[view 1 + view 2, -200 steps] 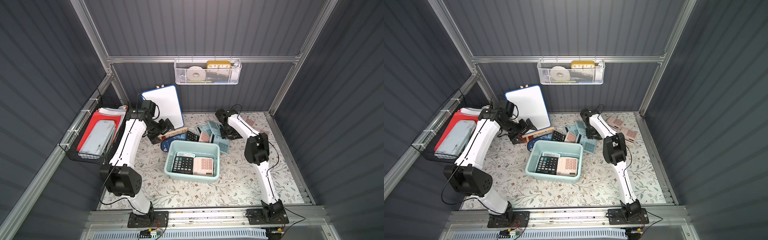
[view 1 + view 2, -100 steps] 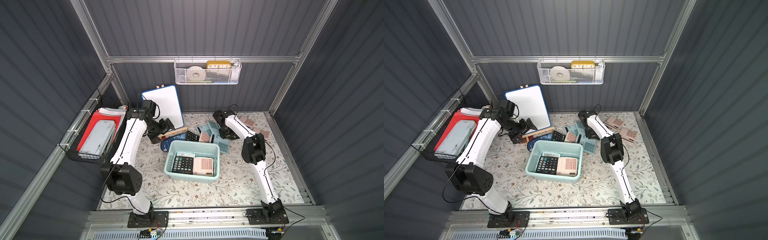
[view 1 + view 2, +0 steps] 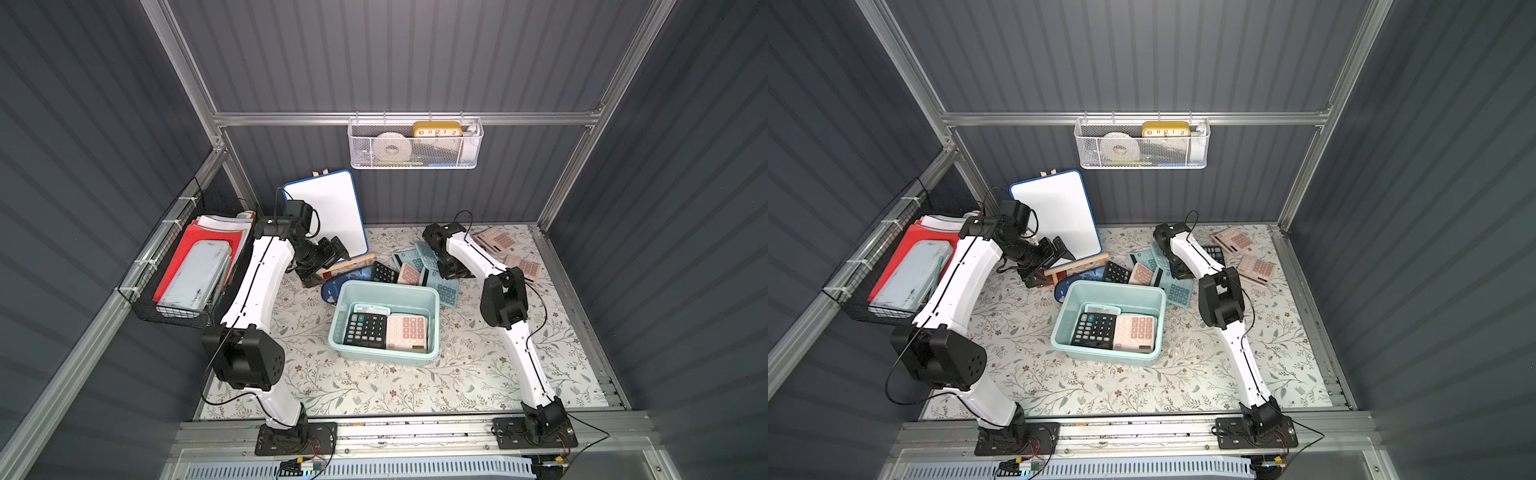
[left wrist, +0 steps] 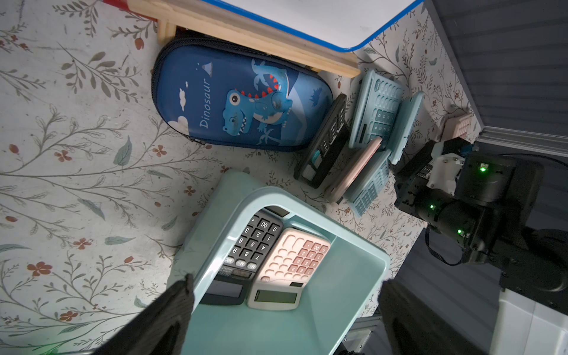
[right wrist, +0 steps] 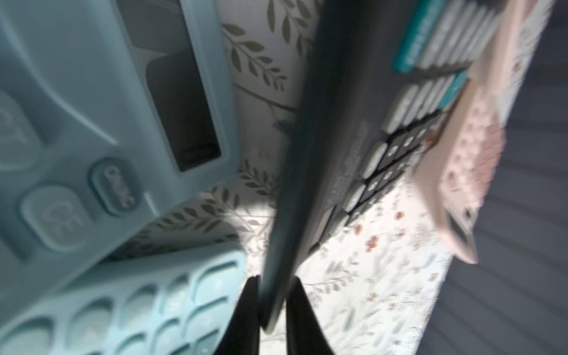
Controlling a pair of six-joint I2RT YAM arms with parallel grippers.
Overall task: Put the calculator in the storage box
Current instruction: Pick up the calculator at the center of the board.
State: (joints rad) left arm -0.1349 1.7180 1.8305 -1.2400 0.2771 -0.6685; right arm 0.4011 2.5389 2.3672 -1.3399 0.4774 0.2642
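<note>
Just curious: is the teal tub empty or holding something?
Not empty: a black calculator and a pink calculator lie inside the tub.

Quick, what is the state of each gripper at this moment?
Left gripper: open, holding nothing.
Right gripper: closed on the edge of the dark calculator.

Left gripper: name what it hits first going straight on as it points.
Probably the storage box: in the left wrist view its rim lies right ahead of the open left gripper, though depth is unclear.
</note>
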